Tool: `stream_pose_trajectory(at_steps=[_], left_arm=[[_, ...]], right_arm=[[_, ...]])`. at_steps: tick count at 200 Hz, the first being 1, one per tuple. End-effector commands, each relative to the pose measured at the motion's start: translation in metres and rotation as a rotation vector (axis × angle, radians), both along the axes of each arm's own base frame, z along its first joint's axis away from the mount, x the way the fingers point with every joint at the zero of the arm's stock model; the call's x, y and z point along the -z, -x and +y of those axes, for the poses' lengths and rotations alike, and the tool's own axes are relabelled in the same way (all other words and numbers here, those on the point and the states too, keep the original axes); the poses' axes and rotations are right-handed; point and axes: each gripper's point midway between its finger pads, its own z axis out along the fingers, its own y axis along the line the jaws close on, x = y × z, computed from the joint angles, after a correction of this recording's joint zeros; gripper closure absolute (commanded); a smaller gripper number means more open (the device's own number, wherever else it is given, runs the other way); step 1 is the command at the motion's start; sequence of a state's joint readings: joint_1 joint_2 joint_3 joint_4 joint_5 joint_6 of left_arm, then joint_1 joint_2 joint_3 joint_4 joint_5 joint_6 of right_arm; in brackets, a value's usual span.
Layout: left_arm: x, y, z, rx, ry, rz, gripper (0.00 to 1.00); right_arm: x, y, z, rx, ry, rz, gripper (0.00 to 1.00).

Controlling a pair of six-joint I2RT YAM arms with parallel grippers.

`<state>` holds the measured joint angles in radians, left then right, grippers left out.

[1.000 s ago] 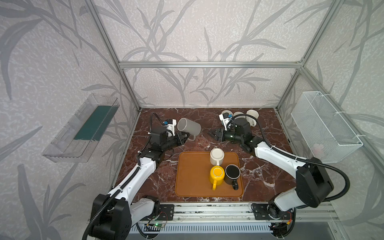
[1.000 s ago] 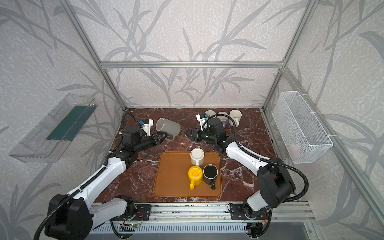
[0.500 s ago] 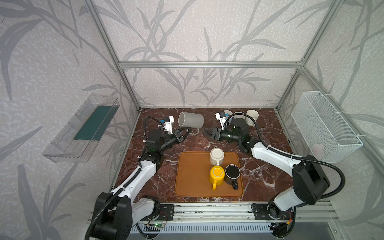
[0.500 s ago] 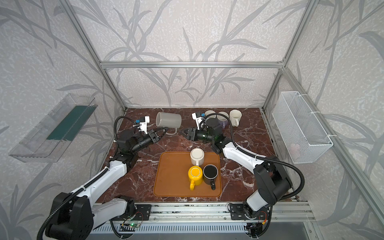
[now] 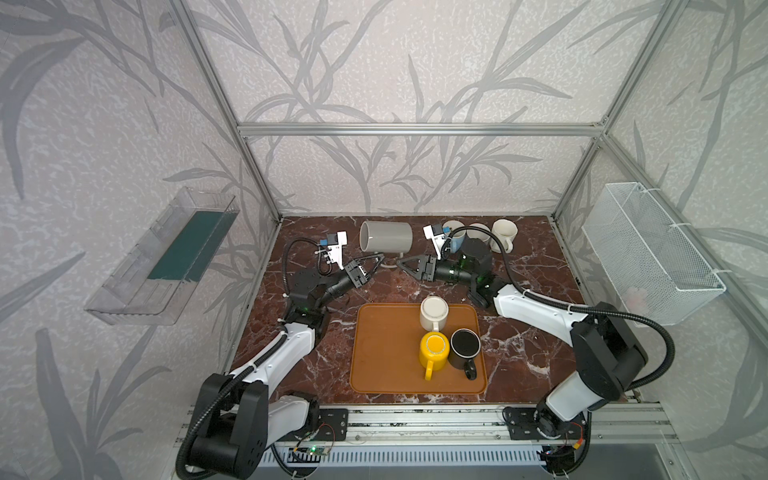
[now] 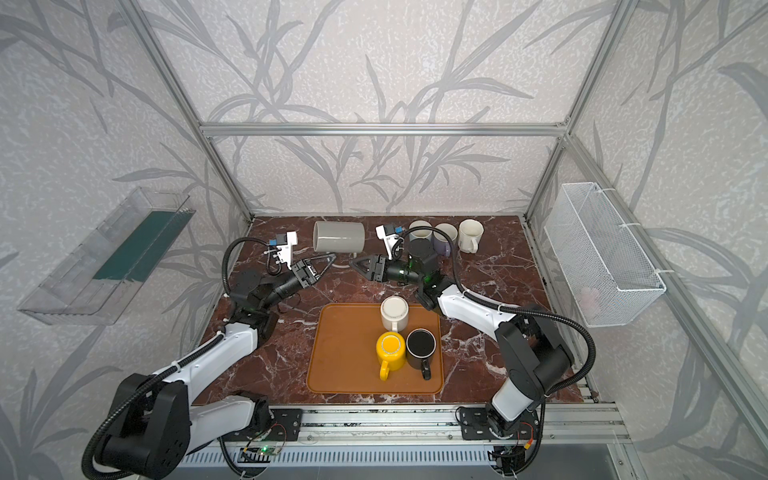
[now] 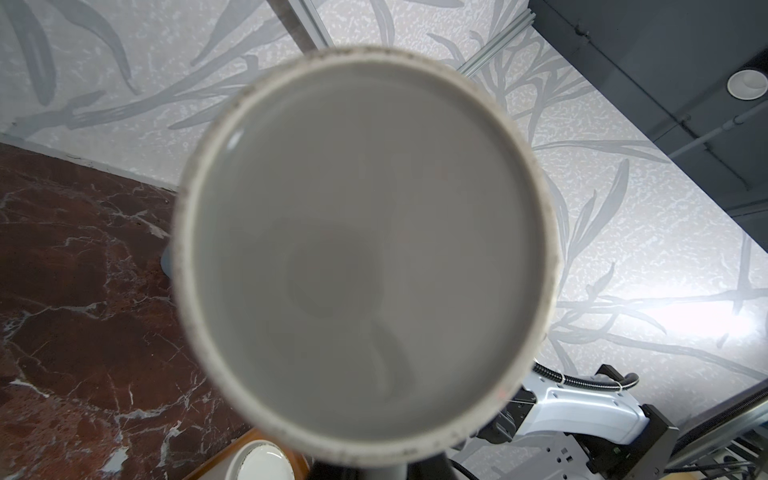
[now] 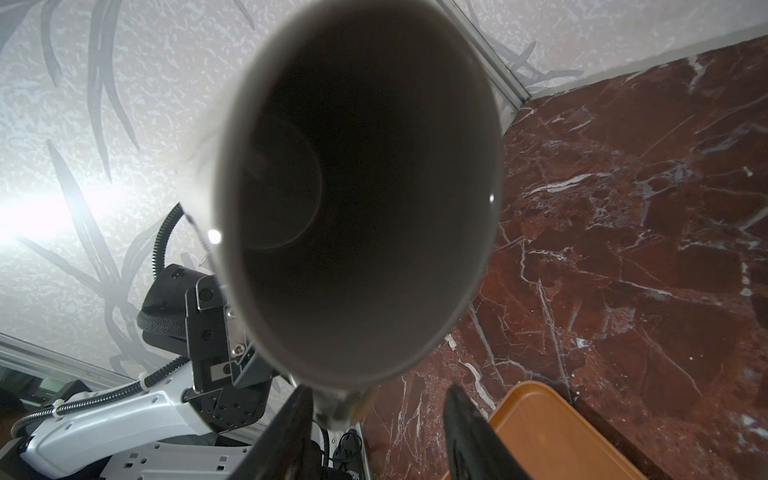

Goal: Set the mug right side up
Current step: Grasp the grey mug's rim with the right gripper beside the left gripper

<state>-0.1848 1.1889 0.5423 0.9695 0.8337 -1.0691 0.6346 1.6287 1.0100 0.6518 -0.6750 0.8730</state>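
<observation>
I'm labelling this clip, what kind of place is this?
Probably a robot lab test cell, not a kitchen: an aluminium frame with wallpapered panels boxes in the marble-look table, and the left arm and right arm mount on a front rail.

no legible text, labels, brands, numbers or signs anywhere

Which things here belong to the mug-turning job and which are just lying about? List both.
In the job: grey mug, held sideways; left gripper, shut on it; right gripper, open.
Lying about: tray; white mug, yellow mug, black mug on it; three back mugs; wire basket.
</observation>
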Motion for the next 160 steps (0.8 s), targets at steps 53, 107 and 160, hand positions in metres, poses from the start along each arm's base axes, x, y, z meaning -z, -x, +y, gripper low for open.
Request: stream_pose_trajectory(at_steps=[53, 107, 160], left_arm=[[-0.054, 0.027, 0.000, 0.082, 0.108, -0.255, 1.00], [-0.055, 0.029, 0.000, 0.089, 0.112, -0.263, 1.00], [-0.055, 0.030, 0.001, 0.086, 0.116, -0.265, 1.00]], right_arm=[[-0.040, 0.002, 0.008, -0.048, -0.185, -0.066, 0.52], [-0.060, 0.002, 0.007, -0.052, -0.255, -0.084, 0.53], [-0.073, 0.001, 0.008, -0.069, -0.339, -0.078, 0.57]])
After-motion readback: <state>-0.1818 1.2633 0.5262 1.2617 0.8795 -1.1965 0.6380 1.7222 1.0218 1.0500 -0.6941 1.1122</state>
